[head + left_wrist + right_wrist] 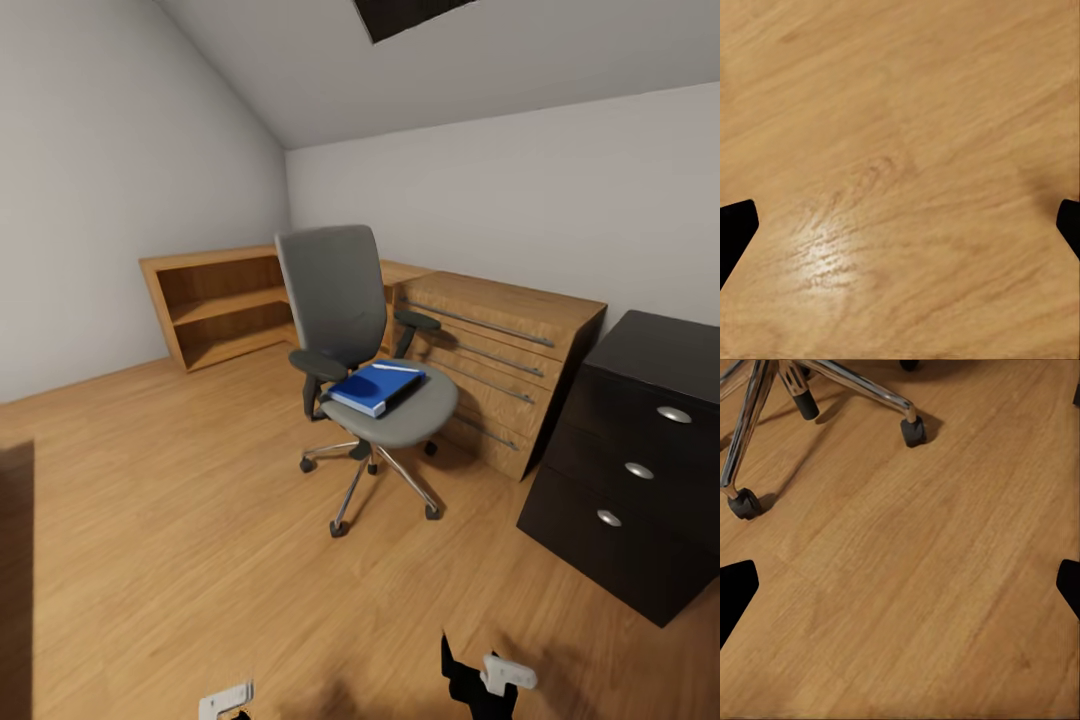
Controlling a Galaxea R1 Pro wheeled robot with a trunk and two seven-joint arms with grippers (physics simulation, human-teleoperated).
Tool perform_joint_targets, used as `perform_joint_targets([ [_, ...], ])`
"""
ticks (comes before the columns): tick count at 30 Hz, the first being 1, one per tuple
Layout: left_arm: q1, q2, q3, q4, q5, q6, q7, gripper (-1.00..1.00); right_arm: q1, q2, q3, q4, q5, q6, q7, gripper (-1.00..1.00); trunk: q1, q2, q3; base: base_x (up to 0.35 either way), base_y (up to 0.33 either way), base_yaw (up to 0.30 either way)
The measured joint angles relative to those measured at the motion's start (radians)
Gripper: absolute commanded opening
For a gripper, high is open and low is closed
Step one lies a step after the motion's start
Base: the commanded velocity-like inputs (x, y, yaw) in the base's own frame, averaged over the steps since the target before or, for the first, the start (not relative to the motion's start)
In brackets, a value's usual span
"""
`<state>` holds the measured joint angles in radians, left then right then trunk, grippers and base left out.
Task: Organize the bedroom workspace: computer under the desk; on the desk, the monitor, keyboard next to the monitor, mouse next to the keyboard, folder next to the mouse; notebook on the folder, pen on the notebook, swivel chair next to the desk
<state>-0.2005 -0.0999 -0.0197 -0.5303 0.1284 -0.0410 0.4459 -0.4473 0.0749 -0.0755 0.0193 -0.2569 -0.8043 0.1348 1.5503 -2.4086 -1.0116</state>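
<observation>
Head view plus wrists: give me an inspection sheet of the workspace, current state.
Surface: wood floor; desk top not in view.
Job's things: chair standing near the drawer chest; blue folder on its seat, pen lying on top; a dark edge under the folder may be the notebook, cannot tell.
Clutter: nothing seen.
Grippers: left gripper and right gripper both open with jaws wide, holding nothing, over the floor; chair base ahead of the right one.
Cables: nothing seen.
Surroundings: wooden drawer chest and open shelf along the walls, sloped ceiling.
</observation>
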Motion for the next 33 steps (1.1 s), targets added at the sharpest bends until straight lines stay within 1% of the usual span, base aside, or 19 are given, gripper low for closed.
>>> perform_joint_targets([
  [2,0.000,0.000,0.000,0.042,0.000,-0.036,0.000,1.00,0.006,-0.001,0.000,0.000,0.000,0.001,-0.001,1.00,-0.008,0.014,0.006,0.000,0.000,0.000],
  [3,0.000,0.000,-0.001,0.079,0.000,-0.063,0.000,1.00,0.013,-0.003,0.000,0.000,0.000,0.002,-0.002,1.00,-0.011,0.021,0.009,0.000,0.000,0.000],
  [6,0.000,0.002,-0.002,0.123,-0.001,-0.089,0.000,1.00,0.027,-0.009,0.000,0.000,0.000,0.002,-0.002,1.00,-0.023,0.042,0.019,0.000,0.000,0.000],
  [8,0.000,0.003,-0.002,0.153,-0.001,-0.105,0.000,1.00,0.041,-0.020,-0.001,0.000,-0.001,0.002,-0.002,1.00,-0.031,0.056,0.025,0.000,0.000,0.000],
  [14,0.000,0.005,-0.002,0.173,0.000,-0.114,-0.001,1.00,0.057,-0.035,0.000,0.000,0.000,0.003,-0.003,1.00,-0.054,0.098,0.044,0.000,0.000,0.000],
  [27,0.000,0.005,-0.004,0.177,0.000,-0.116,0.000,1.00,0.060,-0.037,0.000,0.000,0.000,0.003,-0.003,1.00,-0.104,0.189,0.085,0.000,0.000,0.000],
  [33,0.000,0.016,-0.004,0.177,-0.002,-0.116,0.000,1.00,0.060,-0.037,0.000,0.000,0.000,0.003,-0.003,1.00,-0.127,0.231,0.103,0.000,0.000,0.000],
])
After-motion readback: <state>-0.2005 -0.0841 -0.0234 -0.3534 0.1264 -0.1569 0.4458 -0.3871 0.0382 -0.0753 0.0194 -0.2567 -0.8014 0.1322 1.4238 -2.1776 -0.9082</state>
